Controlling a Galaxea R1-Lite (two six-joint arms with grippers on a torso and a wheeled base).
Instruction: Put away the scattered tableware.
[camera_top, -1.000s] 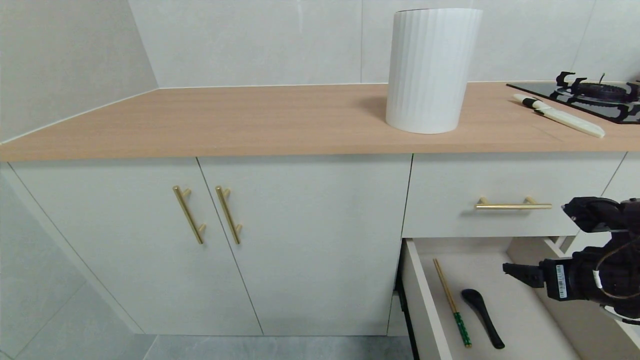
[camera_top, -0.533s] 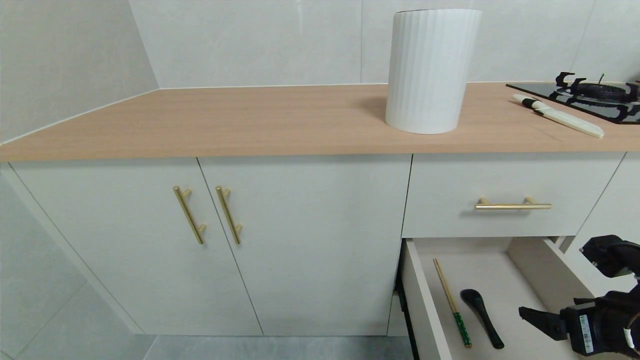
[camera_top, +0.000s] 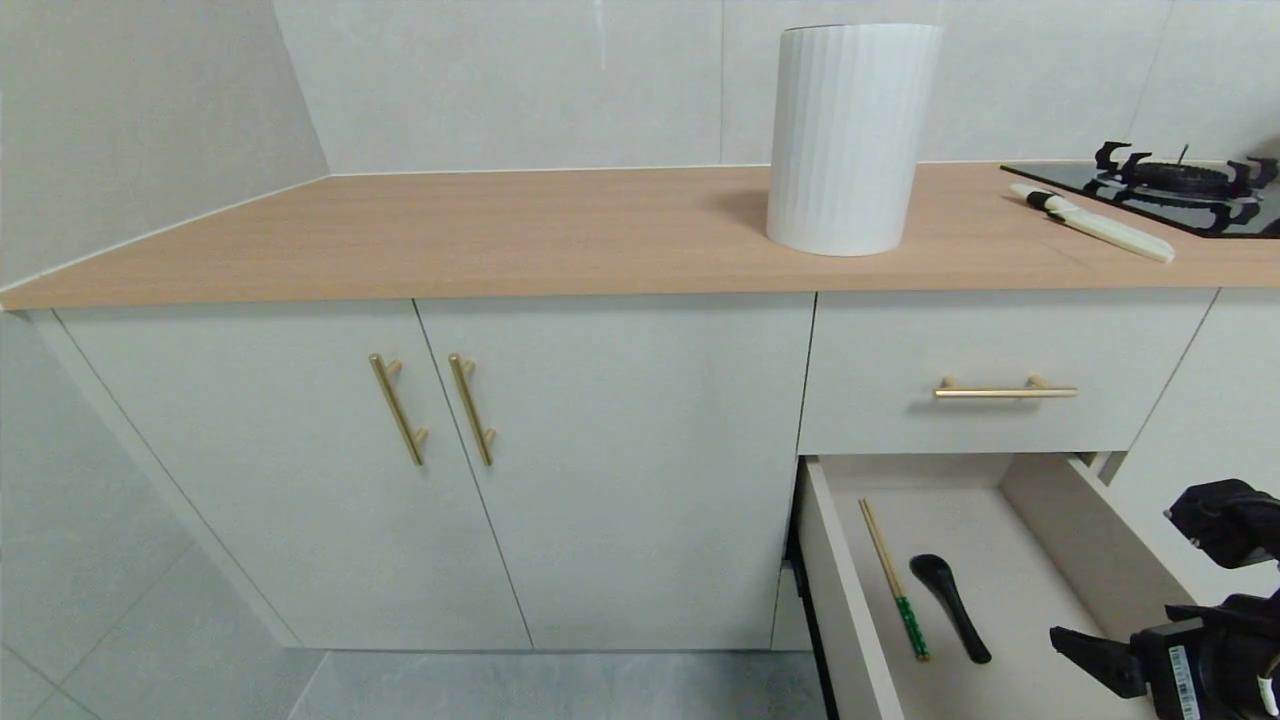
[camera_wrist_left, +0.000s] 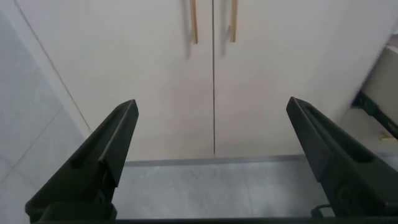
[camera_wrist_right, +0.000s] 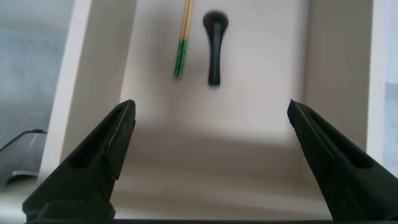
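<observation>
A pair of wooden chopsticks (camera_top: 893, 580) with green tips and a black spoon (camera_top: 950, 605) lie side by side on the floor of the open lower drawer (camera_top: 835, 590). My right gripper (camera_top: 1112, 572) hangs open over the drawer's front right part, nearer to me than both utensils, with nothing between its fingers. In the right wrist view the chopsticks (camera_wrist_right: 181, 46) and spoon (camera_wrist_right: 214, 46) lie beyond that gripper (camera_wrist_right: 211, 106). A white knife (camera_top: 1095, 222) rests on the counter by the stove. My left gripper (camera_wrist_left: 211, 106) is open and empty, low before the cabinet doors.
A tall white ribbed canister (camera_top: 845, 140) stands on the wooden counter (camera_top: 500, 230). A black gas stove (camera_top: 1170, 185) sits at the far right. The upper drawer with its gold handle (camera_top: 1005, 390) is closed. Two cabinet doors with gold handles (camera_top: 430, 410) stand closed at left.
My right gripper has dropped lower and drawn back toward the drawer's front right, still open. The head camera shifted a little. Chopsticks and spoon stayed where they lay.
</observation>
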